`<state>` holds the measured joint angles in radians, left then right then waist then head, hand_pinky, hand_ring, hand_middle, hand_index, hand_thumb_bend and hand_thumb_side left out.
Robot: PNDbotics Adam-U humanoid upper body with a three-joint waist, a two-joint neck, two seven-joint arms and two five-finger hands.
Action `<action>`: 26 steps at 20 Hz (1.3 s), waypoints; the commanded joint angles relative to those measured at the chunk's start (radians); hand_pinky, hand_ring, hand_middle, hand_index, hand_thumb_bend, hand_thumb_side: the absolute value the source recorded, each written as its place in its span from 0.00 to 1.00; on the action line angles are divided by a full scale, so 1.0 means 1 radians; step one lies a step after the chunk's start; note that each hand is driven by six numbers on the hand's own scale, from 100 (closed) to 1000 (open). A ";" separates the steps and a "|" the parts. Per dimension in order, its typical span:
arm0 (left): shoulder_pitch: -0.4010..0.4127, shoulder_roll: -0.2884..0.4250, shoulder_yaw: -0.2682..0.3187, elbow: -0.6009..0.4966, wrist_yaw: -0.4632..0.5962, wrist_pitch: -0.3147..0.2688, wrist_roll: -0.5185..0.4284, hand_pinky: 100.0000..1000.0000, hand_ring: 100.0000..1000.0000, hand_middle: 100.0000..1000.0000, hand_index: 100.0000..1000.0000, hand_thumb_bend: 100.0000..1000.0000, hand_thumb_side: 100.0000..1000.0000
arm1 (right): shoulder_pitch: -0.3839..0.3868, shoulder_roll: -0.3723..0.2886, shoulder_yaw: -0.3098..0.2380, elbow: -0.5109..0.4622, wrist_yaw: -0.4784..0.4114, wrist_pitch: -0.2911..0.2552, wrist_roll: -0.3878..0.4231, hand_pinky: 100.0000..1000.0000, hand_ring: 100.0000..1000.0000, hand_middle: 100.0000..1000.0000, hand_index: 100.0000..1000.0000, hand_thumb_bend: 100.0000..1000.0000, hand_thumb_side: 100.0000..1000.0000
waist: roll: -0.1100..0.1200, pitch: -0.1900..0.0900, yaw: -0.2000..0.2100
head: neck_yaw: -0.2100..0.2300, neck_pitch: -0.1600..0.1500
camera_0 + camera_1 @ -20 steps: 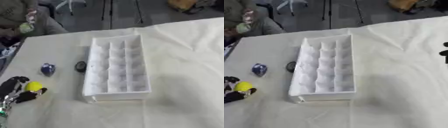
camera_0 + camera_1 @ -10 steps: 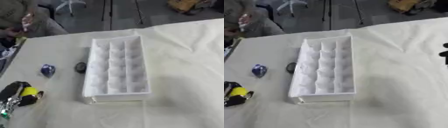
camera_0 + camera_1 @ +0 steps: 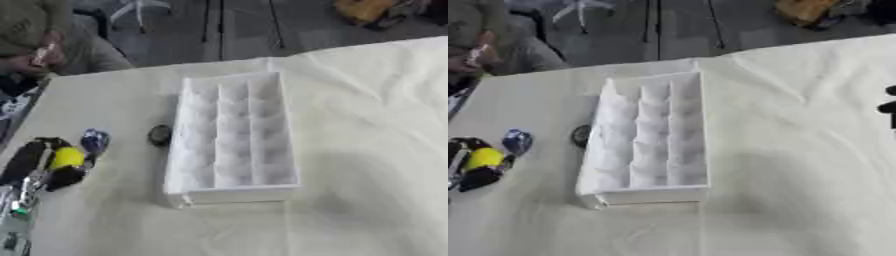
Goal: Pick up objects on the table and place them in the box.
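Cloth-covered table (image 3: 367, 125), white divided box (image 3: 232, 135), dark round object (image 3: 159, 135), blue object (image 3: 94, 140)

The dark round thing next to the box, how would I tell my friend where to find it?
Start at the white box with many little compartments, in the middle of the table. Look just outside its left wall, about halfway along: the dark round thing lies there on the cloth. The blue thing farther left is paler, and the yellow ball is in the left hand.

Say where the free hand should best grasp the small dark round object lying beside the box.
The dark round object lies low, hard against the box's left wall. Probably best pinched from above across its near and far edges. The wall blocks its right side. The left hand already holds a yellow object.
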<state>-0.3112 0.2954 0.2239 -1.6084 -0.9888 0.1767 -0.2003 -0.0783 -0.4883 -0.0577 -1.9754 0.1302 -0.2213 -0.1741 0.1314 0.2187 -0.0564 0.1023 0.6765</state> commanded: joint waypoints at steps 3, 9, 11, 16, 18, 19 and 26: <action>-0.111 -0.029 -0.068 -0.101 0.026 -0.044 0.005 0.19 0.27 0.49 0.58 0.12 0.39 | -0.008 -0.012 0.002 -0.025 -0.007 -0.002 0.006 0.71 0.60 0.66 0.86 0.16 0.64 | -0.007 -0.020 -0.010 | 0.007 -0.007; -0.278 -0.083 -0.201 -0.003 0.058 -0.134 0.021 0.18 0.27 0.49 0.57 0.16 0.38 | -0.018 -0.016 0.010 -0.025 -0.017 -0.008 0.016 0.71 0.60 0.66 0.86 0.16 0.65 | -0.009 -0.024 -0.034 | 0.020 -0.012; -0.313 -0.096 -0.248 0.065 0.071 -0.164 0.061 0.18 0.26 0.49 0.57 0.13 0.37 | -0.021 -0.016 0.013 -0.025 -0.020 -0.010 0.019 0.71 0.60 0.66 0.86 0.16 0.65 | -0.009 -0.023 -0.046 | 0.020 -0.016; -0.327 -0.105 -0.332 0.272 0.020 -0.226 0.132 0.53 0.50 0.67 0.71 0.30 0.52 | -0.029 -0.018 0.013 -0.025 -0.025 -0.015 0.021 0.71 0.60 0.66 0.86 0.16 0.65 | -0.012 -0.020 -0.063 | 0.016 -0.024; -0.314 -0.101 -0.333 0.333 -0.072 -0.234 0.082 0.69 0.65 0.75 0.79 0.46 0.61 | -0.026 -0.018 0.011 -0.025 -0.024 -0.015 0.019 0.71 0.60 0.66 0.86 0.16 0.65 | -0.014 -0.019 -0.063 | 0.014 -0.022; -0.305 -0.099 -0.319 0.341 -0.116 -0.233 0.078 0.82 0.75 0.80 0.81 0.65 0.70 | -0.025 -0.017 0.010 -0.025 -0.024 -0.015 0.019 0.71 0.60 0.66 0.86 0.16 0.65 | -0.014 -0.020 -0.060 | 0.015 -0.022; -0.234 -0.080 -0.225 0.230 -0.211 -0.192 0.152 0.90 0.84 0.87 0.85 0.85 0.90 | -0.022 -0.014 0.008 -0.025 -0.023 -0.009 0.016 0.71 0.60 0.66 0.86 0.15 0.65 | -0.011 -0.021 -0.042 | 0.009 -0.020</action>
<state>-0.5366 0.1842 -0.0240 -1.3345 -1.1924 -0.0227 -0.0643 -0.0957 -0.4885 -0.0426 -1.9754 0.1149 -0.2318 -0.1556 0.1311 0.2187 -0.0993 0.1130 0.6659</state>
